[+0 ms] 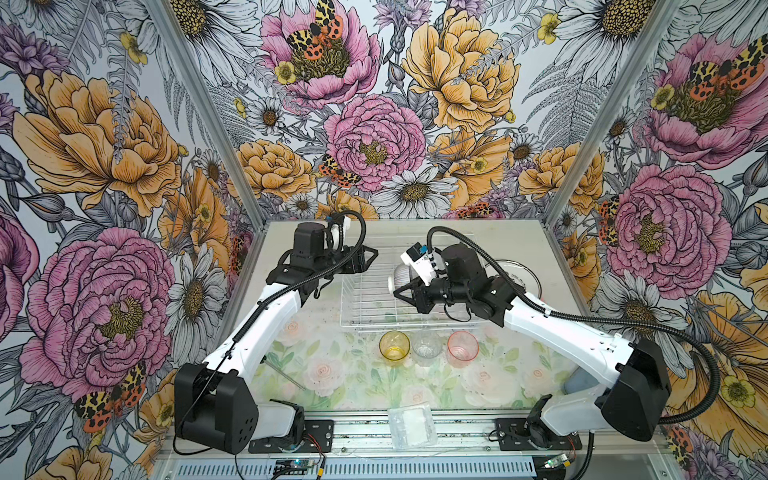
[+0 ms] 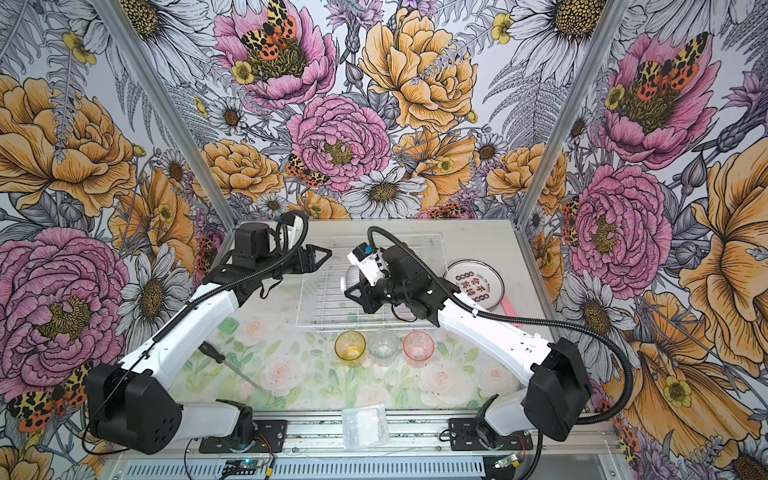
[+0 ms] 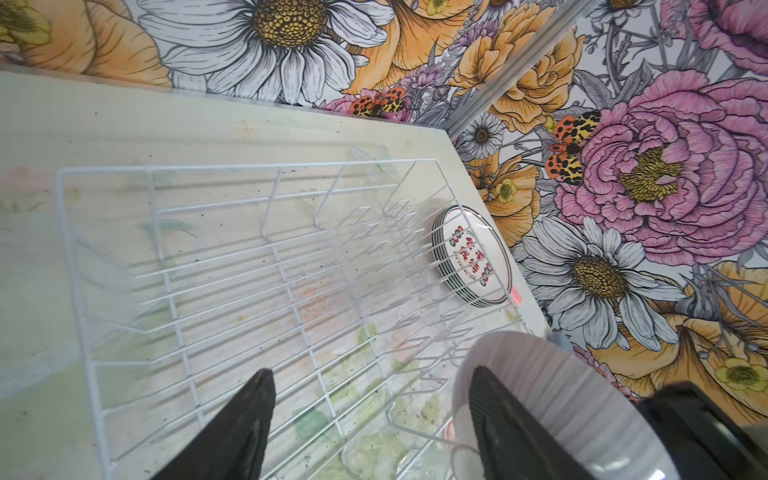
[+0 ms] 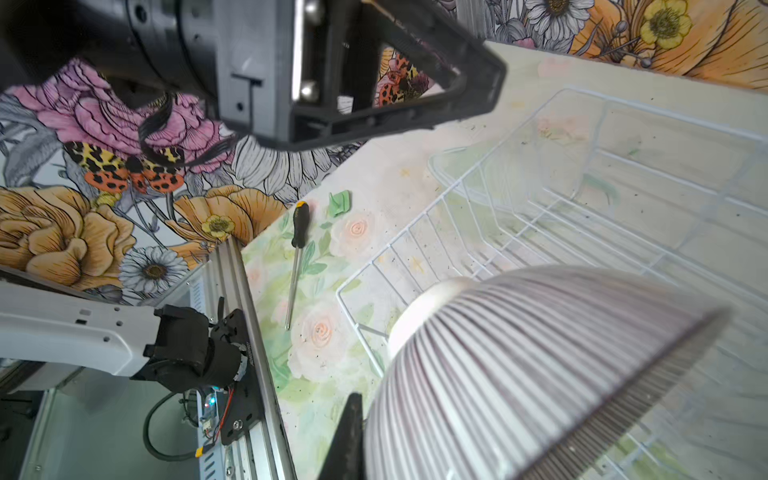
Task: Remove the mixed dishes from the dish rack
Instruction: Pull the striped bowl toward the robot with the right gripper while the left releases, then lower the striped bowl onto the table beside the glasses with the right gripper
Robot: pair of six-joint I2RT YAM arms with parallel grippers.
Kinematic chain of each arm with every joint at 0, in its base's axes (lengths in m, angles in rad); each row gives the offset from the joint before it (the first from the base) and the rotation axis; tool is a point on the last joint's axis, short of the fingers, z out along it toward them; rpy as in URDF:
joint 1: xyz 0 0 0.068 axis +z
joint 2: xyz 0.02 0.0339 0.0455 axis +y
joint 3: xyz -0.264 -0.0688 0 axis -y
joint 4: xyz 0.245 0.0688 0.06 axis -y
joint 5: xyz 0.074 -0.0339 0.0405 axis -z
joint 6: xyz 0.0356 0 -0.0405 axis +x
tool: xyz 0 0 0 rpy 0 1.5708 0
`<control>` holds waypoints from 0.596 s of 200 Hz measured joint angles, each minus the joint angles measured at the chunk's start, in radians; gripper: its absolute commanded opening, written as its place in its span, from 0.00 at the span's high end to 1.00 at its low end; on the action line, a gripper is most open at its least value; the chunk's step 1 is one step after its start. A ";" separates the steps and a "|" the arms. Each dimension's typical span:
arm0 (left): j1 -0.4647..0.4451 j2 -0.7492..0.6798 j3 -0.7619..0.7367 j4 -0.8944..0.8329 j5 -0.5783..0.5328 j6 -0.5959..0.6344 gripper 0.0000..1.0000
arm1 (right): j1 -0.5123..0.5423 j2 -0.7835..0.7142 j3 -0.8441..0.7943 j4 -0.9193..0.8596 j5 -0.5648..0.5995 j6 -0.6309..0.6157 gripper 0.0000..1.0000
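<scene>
Right pincer [image 1: 400, 292] clenches the ribbed bowl [image 1: 397, 277] by its rim, one finger hidden behind it; left pincer [image 3: 372, 372] released; plates [image 1: 525, 277] at the rack [image 1: 361, 291] three o'clock, partly behind the arm [image 1: 540, 322].

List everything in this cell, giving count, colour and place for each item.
dish rack: one, white wire, far middle of the table
bowl: one, ribbed grey-purple with a white foot, held over the rack
tumblers: three, yellow, clear, pink, in a row in front of the rack
plates: one stack, white with dark rims, right of the rack
screwdriver: one, black handle, left of the rack
green piece: one, beside the screwdriver's handle
plastic bag: one, clear, front edge
left gripper: one, black, jaws open over the rack
right gripper: one, black, jaws shut on the bowl
</scene>
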 measured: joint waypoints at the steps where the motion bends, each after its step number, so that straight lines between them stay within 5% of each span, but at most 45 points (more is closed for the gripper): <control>1: 0.001 0.000 0.000 -0.001 0.000 0.000 0.24 | 0.005 0.000 0.003 -0.006 0.006 -0.005 1.00; 58: 0.074 0.000 -0.010 -0.059 -0.018 0.033 0.24 | 0.405 0.101 0.203 -0.354 0.394 -0.278 1.00; 119: 0.150 0.000 -0.010 -0.065 -0.003 0.048 0.24 | 0.645 0.346 0.384 -0.582 0.547 -0.481 1.00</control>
